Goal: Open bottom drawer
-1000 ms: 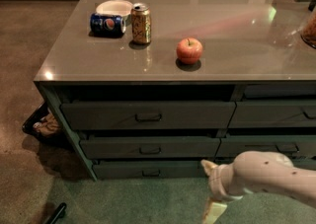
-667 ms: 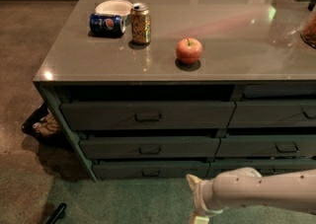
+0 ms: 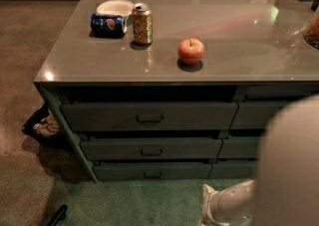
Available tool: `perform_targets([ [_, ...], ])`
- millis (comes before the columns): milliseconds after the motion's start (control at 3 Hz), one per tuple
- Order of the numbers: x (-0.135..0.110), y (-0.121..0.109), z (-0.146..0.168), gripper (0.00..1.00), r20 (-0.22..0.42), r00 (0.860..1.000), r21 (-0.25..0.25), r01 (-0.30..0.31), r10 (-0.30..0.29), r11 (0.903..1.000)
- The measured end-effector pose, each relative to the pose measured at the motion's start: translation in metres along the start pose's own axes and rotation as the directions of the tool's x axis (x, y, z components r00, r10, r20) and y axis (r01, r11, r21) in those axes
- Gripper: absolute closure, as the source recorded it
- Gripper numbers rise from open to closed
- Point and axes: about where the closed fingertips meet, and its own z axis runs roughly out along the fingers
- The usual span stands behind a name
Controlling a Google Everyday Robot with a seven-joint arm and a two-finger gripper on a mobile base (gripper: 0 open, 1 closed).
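The bottom drawer (image 3: 152, 170) is the slimmest dark grey-green front of the left three-drawer stack, low near the floor, with a small dark centre pull (image 3: 152, 174). It stands shut, flush with the frame. My gripper (image 3: 210, 206) is at the bottom edge of the camera view, on the white arm, below and to the right of the drawer and apart from it. Its tip runs out of the frame.
A large white part of my arm (image 3: 291, 170) blocks the lower right. On the counter top (image 3: 239, 60) are a red apple (image 3: 191, 51), an upright gold can (image 3: 142, 23), a lying blue can (image 3: 107, 24) and a white bowl (image 3: 115, 7). A dark bin (image 3: 42, 125) sits on the floor at left.
The arm has swung lower and a big white part of it now fills the lower right. The gripper end has dropped to the bottom edge. The drawers have not moved.
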Motion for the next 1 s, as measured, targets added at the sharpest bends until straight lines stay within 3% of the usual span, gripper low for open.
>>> perform_targets([
  [333,0.0166,-0.0135,0.0177,0.00,-0.045,0.991,0.041,-0.124,0.126,0.9915],
  [1000,0.0159,-0.0145,0.0211,0.00,-0.024,0.991,0.041,-0.132,0.133,0.9905],
])
